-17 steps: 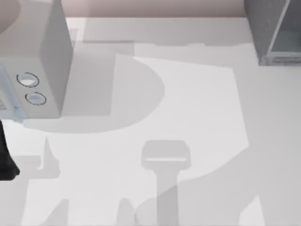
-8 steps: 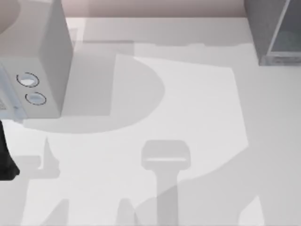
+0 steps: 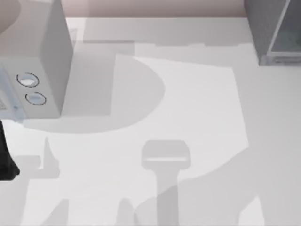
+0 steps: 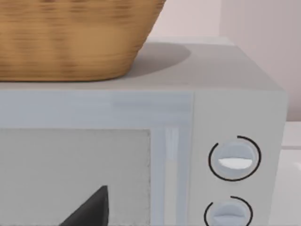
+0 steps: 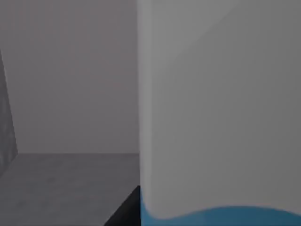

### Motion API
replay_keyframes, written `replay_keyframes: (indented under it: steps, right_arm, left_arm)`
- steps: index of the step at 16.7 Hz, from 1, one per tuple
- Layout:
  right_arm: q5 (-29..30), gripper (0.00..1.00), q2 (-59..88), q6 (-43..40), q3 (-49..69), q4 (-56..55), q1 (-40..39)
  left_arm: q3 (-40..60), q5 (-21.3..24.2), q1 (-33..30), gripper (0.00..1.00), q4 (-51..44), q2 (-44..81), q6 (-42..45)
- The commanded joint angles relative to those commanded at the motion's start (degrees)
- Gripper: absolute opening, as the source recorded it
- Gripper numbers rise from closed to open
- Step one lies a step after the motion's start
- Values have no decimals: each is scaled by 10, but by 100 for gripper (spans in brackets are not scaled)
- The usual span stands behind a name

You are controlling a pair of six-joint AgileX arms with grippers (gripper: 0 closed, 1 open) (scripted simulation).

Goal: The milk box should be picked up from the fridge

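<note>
In the top view the fridge [image 3: 275, 30] sits in the upper right corner of the frame, dark grey with a pale glassy panel facing the surface [image 3: 197, 108]. A light grey box with two round dials [image 3: 35, 61] fills the upper left corner. A dark piece of the left arm [image 3: 5, 160] pokes in at the left edge, low in the frame, near the front of that box.

The left wrist view looks straight at the front of the box with the dials [image 4: 233, 160], close up. A woven basket [image 4: 70, 37] stands on its top. A dark pointed shape, perhaps a tip of the left hand [image 4: 91, 209], shows in front of the box's window; whether that hand is released or clenched cannot be told.

The right wrist view is pressed up against the milk box [image 5: 221, 108]: a white face with a blue band along its lower part. It stands on the grey floor inside the fridge [image 5: 61, 183], grey walls behind it. A dark sliver of the right hand [image 5: 127, 212] lies just beside the carton's lower corner; its state cannot be told either.
</note>
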State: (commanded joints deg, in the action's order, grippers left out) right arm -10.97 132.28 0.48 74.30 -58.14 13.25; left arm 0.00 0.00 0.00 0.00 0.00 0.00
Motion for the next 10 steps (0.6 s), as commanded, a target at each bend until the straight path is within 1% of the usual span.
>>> replay_keyframes:
  steps: [3, 7, 10]
  right_arm:
    - [0, 0, -20, -1, 4, 20, 0]
    - [-1, 0, -58, 0, 14, 79, 0]
    - [-1, 0, -70, 1, 19, 88, 0]
  left_arm:
    - [0, 0, 0, 100, 0, 0, 0]
    - [0, 0, 0, 100, 0, 0, 0]
    - [0, 0, 0, 100, 0, 0, 0]
